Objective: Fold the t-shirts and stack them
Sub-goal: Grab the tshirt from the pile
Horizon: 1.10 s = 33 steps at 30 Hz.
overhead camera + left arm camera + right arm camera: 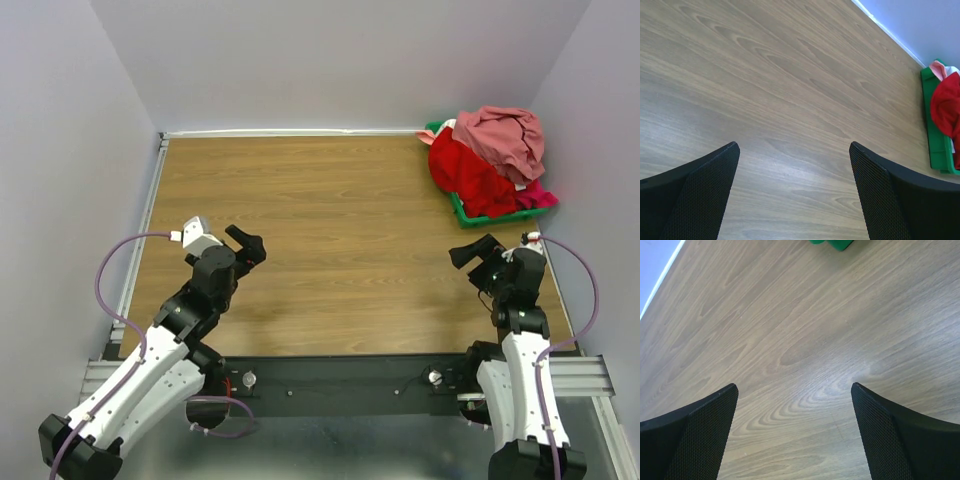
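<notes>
T-shirts (495, 150) overflow the green tray (470, 212), far-right on the table (340, 220).

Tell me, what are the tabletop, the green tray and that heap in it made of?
Tabletop: wood-grain surface, matte with slight sheen, likely laminate. Green tray: smooth, rigid-looking, probably plastic. Heap of t-shirts: soft cloth, judging by the folds and creases, likely cotton.

A wood-grain table (330, 250) fills the middle, boxed in by pale grey walls (330, 60) on three sides. A green plastic tray (478, 214) sits in its far right corner (only rim and corners show), close against the right wall.
</notes>
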Available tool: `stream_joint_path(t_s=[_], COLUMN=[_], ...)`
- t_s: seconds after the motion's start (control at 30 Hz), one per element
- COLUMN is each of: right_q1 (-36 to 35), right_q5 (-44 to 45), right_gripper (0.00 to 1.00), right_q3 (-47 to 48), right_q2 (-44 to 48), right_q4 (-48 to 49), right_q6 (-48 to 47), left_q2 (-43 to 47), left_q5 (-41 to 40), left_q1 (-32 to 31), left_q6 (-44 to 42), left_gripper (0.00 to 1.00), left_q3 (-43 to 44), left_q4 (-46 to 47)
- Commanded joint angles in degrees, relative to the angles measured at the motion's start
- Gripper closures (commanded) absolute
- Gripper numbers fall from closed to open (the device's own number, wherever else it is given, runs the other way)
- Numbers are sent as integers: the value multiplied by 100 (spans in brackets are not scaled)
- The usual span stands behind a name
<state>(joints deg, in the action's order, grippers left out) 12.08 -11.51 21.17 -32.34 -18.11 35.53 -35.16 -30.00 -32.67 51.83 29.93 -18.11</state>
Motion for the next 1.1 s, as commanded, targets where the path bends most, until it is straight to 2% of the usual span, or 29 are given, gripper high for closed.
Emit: stream_joint_path(t_s=[0.0,0.13,0.27,0.4,0.5,0.53,0.6,0.73,0.83,0.87,0.97,1.07], right_q1=[14,14,14,14,14,14,14,14,14,14,14,14], right_q5=[-80,-404,-81,-18,78,174,465,762,1124,1377,1493,1791], right_gripper=[0,0,0,0,0,0,0,0,0,0,0,0], right_q3=[-113,-43,-52,395,1298,1302,2055,3811,4534,5111,5888,6697], right_q2=[35,-70,-255,-703,-1386,-1642,-2125,-3786,-4777,-5034,-5938,-6459], right_q4=[53,114,246,404,492,492,484,458,466,449,414,334], right_q6=[-29,-90,-64,15,174,174,95,-257,-169,-369,-818,-995], left_q2=[70,35,0,-96,-175,-176,-185,-132,-97,-71,-9,26], left_q5=[-279,-121,-111,-111,-112,-103,-59,-41,-24,-6,73,12], left_q1=[-12,-21,-21,-21,-21,-21,-21,-12,-21,-21,-21,-21], left_q6=[64,-50,-33,-103,-112,-121,-138,-138,-130,-121,-191,-200], left_gripper=[1,1,1,1,1,1,1,1,1,1,1,1], left_q3=[-172,-242,-356,-322,-295,-295,-295,-348,-339,-348,-365,-322], left_q4=[-18,141,246,255,255,255,264,290,282,273,395,387])
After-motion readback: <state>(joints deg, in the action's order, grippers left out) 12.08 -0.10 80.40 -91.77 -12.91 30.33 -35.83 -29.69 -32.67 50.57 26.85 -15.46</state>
